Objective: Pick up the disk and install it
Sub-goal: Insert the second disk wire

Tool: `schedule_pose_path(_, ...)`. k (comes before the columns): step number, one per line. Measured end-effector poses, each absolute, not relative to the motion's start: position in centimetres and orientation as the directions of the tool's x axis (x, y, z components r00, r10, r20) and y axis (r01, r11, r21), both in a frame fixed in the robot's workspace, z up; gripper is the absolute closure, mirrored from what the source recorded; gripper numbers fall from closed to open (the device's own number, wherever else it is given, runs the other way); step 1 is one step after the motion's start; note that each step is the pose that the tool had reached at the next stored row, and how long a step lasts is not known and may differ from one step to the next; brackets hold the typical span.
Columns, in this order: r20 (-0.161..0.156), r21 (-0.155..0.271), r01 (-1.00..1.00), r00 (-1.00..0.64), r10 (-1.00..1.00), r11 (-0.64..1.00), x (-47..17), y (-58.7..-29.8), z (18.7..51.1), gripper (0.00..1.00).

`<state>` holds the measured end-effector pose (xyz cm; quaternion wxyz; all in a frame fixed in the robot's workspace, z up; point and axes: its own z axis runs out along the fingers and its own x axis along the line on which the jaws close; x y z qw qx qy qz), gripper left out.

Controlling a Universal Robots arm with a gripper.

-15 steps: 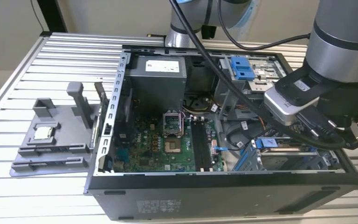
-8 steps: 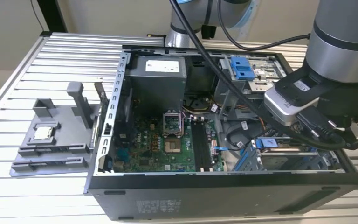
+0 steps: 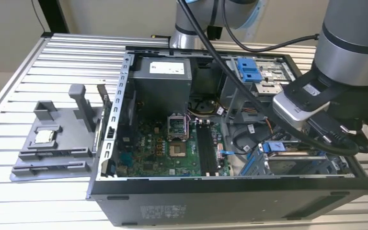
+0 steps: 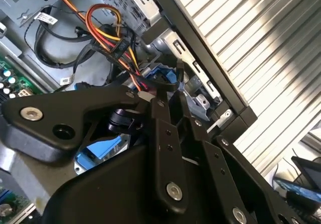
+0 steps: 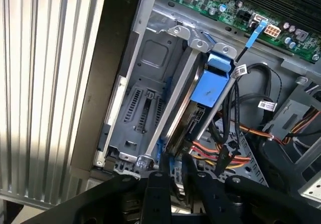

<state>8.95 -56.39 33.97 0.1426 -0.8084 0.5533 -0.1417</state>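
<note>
Here, one disk (image 5: 193,114) in cage, one hand (image 5: 173,170) above

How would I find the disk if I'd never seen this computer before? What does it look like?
Look inside the open computer case, at the metal drive cage in the corner away from the green motherboard. The disk stands on edge in a slot there, just beyond the gripper. Its bright blue plastic tab marks it out; the slot beside it is bare grey metal.

robotics lab | slatted aluminium bench (image 3: 56,57) | opened computer case (image 3: 235,191) (lid off)
</note>
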Motion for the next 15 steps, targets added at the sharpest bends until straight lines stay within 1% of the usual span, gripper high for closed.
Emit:
schedule_pose_path(3, 0.079, -0.407, -0.839, 0.361, -0.929, -0.361, 8.95, -56.68, 33.98, 0.0)
schedule_pose_path(7, 0.085, -0.42, -0.829, 0.37, -0.925, -0.37, 8.95, -57.33, 33.97, 0.0)
schedule_pose_path(15, 0.087, -0.423, -0.776, 0.478, -0.874, -0.467, 8.96, -57.39, 33.78, 0.0)
